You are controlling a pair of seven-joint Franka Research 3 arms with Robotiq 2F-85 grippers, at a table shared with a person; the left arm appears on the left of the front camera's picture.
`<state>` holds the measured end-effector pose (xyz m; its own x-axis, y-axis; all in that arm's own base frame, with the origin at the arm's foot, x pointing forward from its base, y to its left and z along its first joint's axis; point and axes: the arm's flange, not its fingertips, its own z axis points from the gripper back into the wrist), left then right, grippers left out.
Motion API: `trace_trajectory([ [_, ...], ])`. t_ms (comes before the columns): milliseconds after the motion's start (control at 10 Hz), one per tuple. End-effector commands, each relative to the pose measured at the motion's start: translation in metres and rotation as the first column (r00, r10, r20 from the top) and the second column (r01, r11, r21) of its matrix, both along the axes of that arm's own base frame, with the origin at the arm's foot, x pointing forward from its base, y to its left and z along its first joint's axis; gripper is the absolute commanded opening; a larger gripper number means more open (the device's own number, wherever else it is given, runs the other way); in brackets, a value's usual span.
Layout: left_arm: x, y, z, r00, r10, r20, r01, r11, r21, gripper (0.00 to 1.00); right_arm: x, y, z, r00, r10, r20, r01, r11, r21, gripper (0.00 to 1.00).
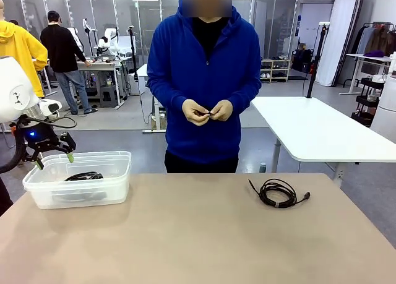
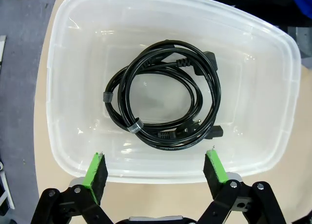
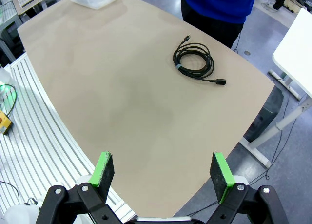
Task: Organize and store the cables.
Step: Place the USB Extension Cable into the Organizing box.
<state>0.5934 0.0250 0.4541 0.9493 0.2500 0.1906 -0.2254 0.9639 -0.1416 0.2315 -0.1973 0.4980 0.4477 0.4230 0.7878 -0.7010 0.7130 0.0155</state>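
Note:
A coiled black cable (image 1: 85, 176) with chunky plugs lies inside the clear plastic bin (image 1: 37, 184) at the table's left; from above the cable (image 2: 165, 102) shows bound with small ties on the floor of the bin (image 2: 273, 136). My left gripper (image 1: 54, 158) hangs open just above the bin's left rim, its green pads (image 2: 97, 171) wide apart with nothing between them. A second, thinner coiled cable (image 1: 278, 192) rests on the table at the right, and this cable (image 3: 195, 62) is far from my right gripper (image 3: 163, 171), which is open and high above the table's near edge.
A person in a blue top stands at the far side, both hands (image 1: 207, 111) together at the waist holding something small. The tan table (image 1: 185, 234) is bare between bin and loose cable. A white table (image 1: 322, 126) stands behind at right.

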Motion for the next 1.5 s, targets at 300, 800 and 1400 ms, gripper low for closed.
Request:
trace_trajectory([
  [300,-0.03,-0.006,0.063,0.949,-0.288,0.125,0.287,0.957,0.026,1.0,-0.002,-0.001,0.0,1.0,0.015,0.006,-0.015,1.0,-0.003,1.0],
  [800,-0.133,0.007,0.096,0.799,-0.547,0.251,0.559,0.829,0.029,1.0,-0.002,-0.001,0.0,1.0,0.015,0.006,-0.015,1.0,-0.003,1.0],
  [1400,-0.213,0.043,0.064,0.576,-0.754,0.316,0.758,0.637,0.138,1.0,-0.002,-0.001,0.0,1.0,0.015,0.006,-0.015,1.0,-0.003,1.0],
])
